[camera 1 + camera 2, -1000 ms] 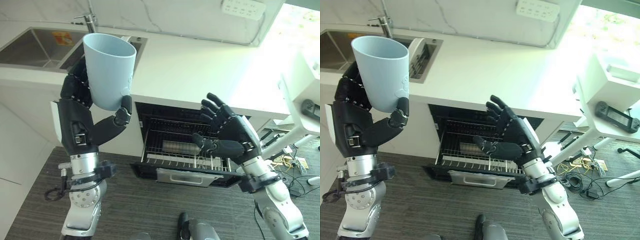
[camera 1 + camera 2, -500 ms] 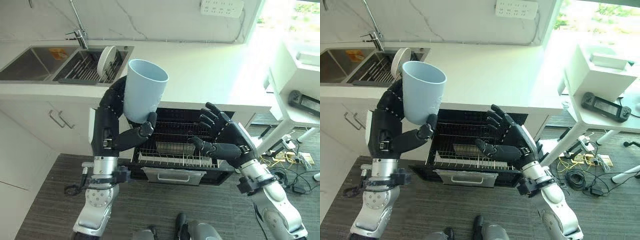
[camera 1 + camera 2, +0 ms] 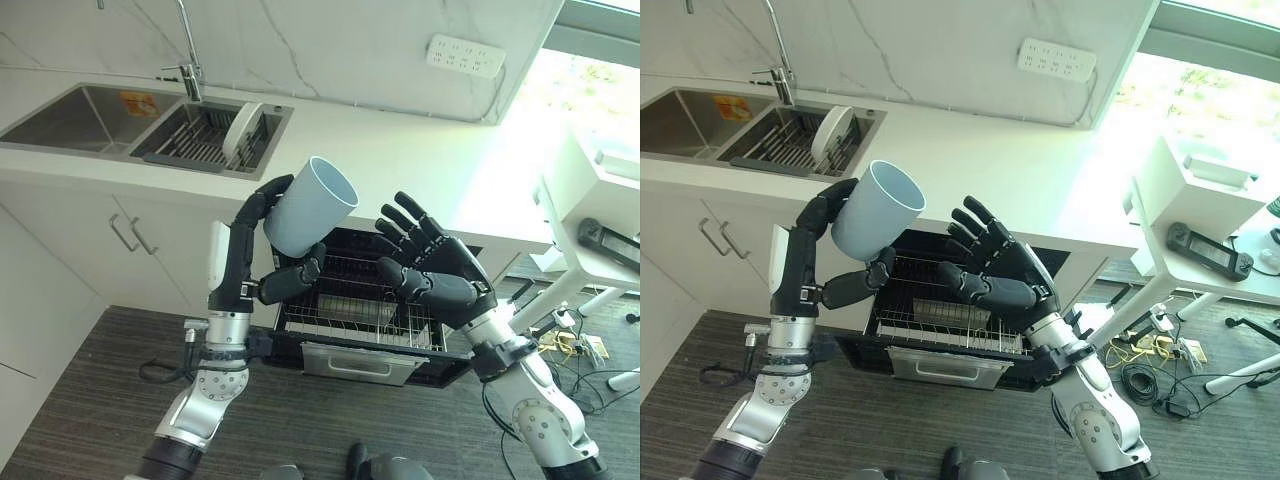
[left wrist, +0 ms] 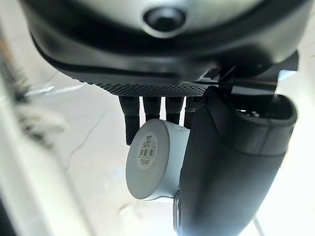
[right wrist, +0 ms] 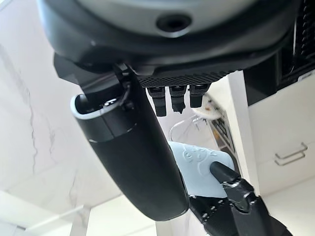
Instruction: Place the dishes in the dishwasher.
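**A:** How far is the job?

**B:** I think it is just partway. The left hand (image 3: 262,262) has its fingers and thumb curled around a light blue cup (image 3: 309,206). The cup is up in the air, tipped over a bit, above and in front of the open dishwasher (image 3: 365,305). It is not in the rack yet.

**A:** And the other hand?

**B:** The right hand (image 3: 432,266) is up beside the cup, close but not touching. Its fingers are spread wide and it holds nothing.

**A:** What is in the dishwasher?

**B:** The wire rack (image 3: 952,322) is pulled out. Something rectangular and grey lies in it. I cannot tell what it is. The rest of the rack looks free, so I think there is room for the cup.

**A:** What is farther back?

**B:** The white counter (image 3: 400,160) is over the dishwasher. At its far left is a sink (image 3: 70,112) with a tap (image 3: 187,45). Beside the sink is a drying rack (image 3: 195,143), and a white plate (image 3: 243,134) stands on its edge in it.

**A:** So what is left?

**B:** The cup has to go down into the wire rack. I guess the plate has to go in too. So the cup is not done, and the plate is untouched.
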{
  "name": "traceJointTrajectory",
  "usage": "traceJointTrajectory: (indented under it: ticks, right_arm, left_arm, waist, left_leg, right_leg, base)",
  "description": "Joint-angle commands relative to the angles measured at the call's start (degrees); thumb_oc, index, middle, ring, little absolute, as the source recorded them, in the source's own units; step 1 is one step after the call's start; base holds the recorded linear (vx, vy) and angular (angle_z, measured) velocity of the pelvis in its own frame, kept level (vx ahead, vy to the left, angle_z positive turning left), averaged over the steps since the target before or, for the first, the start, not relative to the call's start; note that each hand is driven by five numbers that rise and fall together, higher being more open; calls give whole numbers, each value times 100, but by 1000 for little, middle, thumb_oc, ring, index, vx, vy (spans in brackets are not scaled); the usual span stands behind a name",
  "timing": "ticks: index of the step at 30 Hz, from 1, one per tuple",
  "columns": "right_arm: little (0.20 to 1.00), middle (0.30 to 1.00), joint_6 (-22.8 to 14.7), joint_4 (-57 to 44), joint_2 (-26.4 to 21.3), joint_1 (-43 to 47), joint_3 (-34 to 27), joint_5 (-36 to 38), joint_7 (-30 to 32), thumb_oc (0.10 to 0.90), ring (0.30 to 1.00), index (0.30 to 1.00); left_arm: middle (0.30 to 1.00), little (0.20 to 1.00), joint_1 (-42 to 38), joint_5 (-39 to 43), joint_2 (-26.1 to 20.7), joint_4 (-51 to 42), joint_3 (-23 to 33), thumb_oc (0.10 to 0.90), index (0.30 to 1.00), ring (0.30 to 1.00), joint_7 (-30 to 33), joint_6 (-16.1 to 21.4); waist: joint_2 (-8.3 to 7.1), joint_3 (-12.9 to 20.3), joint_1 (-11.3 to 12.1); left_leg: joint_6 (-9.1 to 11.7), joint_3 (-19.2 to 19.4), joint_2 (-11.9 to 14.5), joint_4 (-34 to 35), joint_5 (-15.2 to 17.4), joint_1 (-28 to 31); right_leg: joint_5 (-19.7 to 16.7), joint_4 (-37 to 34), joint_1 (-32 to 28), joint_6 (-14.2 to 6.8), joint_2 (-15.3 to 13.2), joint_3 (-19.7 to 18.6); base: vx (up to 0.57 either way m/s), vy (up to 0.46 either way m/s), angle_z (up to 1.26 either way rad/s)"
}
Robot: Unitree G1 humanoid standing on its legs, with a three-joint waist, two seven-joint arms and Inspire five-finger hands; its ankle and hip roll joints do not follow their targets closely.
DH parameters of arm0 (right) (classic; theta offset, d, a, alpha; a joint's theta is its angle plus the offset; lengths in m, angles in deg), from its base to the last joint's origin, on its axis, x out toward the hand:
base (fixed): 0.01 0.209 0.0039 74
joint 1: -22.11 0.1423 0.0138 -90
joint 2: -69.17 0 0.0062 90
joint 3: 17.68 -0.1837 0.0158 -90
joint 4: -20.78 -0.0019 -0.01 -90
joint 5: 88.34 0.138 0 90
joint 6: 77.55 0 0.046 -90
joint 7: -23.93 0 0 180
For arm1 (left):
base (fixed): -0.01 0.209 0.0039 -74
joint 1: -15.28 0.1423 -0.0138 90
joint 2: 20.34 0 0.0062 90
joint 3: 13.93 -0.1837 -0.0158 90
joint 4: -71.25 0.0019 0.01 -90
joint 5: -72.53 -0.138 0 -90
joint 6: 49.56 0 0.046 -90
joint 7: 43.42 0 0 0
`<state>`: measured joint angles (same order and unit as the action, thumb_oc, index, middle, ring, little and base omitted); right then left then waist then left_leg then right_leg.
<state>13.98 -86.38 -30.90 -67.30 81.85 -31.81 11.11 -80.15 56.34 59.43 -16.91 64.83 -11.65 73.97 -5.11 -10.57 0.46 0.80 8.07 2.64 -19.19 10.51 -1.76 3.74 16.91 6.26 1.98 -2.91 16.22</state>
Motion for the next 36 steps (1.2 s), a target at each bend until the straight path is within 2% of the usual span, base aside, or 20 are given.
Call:
traceJointTrajectory:
  ticks: [1, 10, 22, 36]
  right_arm:
    - [900, 900, -535, -140, 216, 574, -143, 570, -226, 800, 900, 900]
    - [900, 900, -533, -100, 390, 706, -12, 561, 422, 800, 900, 900]
    - [900, 900, -499, -197, 561, 1004, 204, 676, 801, 800, 900, 900]
    - [900, 900, -586, -398, 693, 1382, 379, 454, 1096, 800, 900, 900]
  left_arm:
    - [300, 300, -574, -332, -239, -295, -168, 400, 300, 300, 472, 759]
    - [300, 300, -512, -380, -178, -406, -399, 400, 300, 300, 524, 715]
    - [300, 300, -510, -259, -118, -451, -742, 400, 300, 300, 361, 694]
    - [300, 300, -574, -142, -63, -471, -1065, 400, 300, 300, 171, 634]
  waist:
    - [-42, 345, 93]
    - [-19, 399, 109]
    - [4, 412, 143]
    - [39, 432, 176]
  left_leg:
    - [-26, 93, 233, 200, 463, 123]
    - [-74, 108, 225, 200, 547, 245]
    - [-85, 100, 205, 200, 581, 275]
    - [-91, 93, 184, 200, 603, 284]
  right_leg:
    - [383, 28, -408, -982, -556, -253]
    - [433, 28, -491, -963, -528, -328]
    - [459, 28, -513, -947, -521, -327]
    - [480, 28, -532, -932, -538, -294]
  base:
    - [66, -26, -2]
    - [45, -1, -4]
    - [2, 1, -2]
    - [0, 0, 0]
